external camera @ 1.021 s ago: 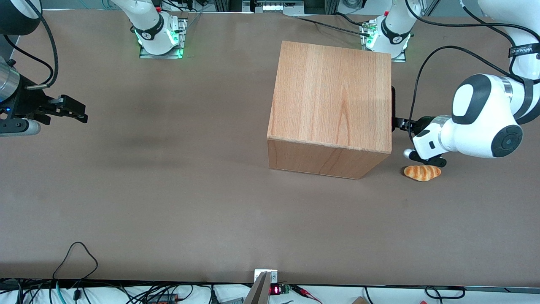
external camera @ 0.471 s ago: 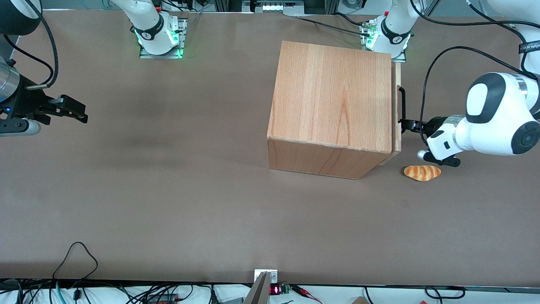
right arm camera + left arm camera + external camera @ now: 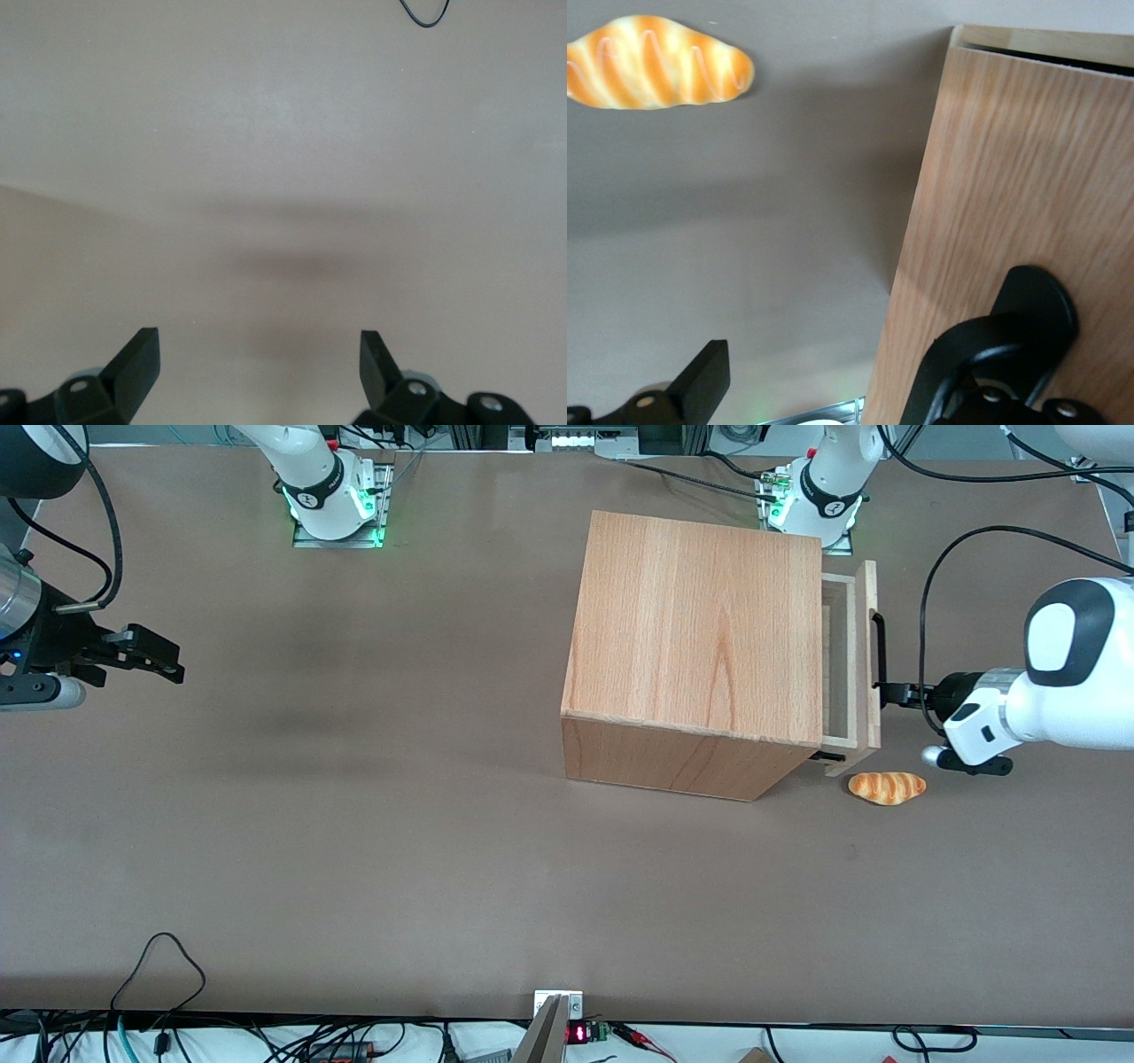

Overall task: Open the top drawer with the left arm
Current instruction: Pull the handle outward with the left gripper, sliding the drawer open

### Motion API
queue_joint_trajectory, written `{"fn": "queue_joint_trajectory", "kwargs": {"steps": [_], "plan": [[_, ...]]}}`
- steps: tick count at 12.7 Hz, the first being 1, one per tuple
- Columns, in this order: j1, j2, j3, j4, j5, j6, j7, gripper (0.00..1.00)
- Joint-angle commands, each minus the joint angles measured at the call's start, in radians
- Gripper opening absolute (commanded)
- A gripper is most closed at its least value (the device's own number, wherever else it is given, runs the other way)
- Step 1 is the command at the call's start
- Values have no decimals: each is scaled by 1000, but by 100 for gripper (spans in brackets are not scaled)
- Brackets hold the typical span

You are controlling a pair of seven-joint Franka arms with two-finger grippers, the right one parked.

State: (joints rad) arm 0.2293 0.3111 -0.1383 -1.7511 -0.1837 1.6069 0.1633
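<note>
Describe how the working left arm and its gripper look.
The white left arm has bulbous joints with dark-grey oval patches and a silver wrist ring. A black cable loops above it. Its black two-finger gripper, beside the drawer's black bar handle, has slim fingers.

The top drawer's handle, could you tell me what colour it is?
Black; the handle shows best in the front view, with the gripper at it.

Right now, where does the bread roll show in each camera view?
Front view: bread roll lies on the table, nearer the camera than the gripper at the top drawer handle.
Left wrist view: bread roll on the table beside the drawer front.
Right wrist view: not in it.
Shared landmark: the top drawer's front panel.
</note>
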Motion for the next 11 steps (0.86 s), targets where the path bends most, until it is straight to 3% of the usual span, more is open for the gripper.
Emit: {"fn": "queue_joint_trajectory", "kwargs": {"steps": [1, 3, 11], "plan": [[63, 38, -3, 21, 52, 61, 28, 100], [94, 57, -4, 50, 69, 59, 108, 100], [206, 63, -3, 85, 73, 53, 108, 100]]}}
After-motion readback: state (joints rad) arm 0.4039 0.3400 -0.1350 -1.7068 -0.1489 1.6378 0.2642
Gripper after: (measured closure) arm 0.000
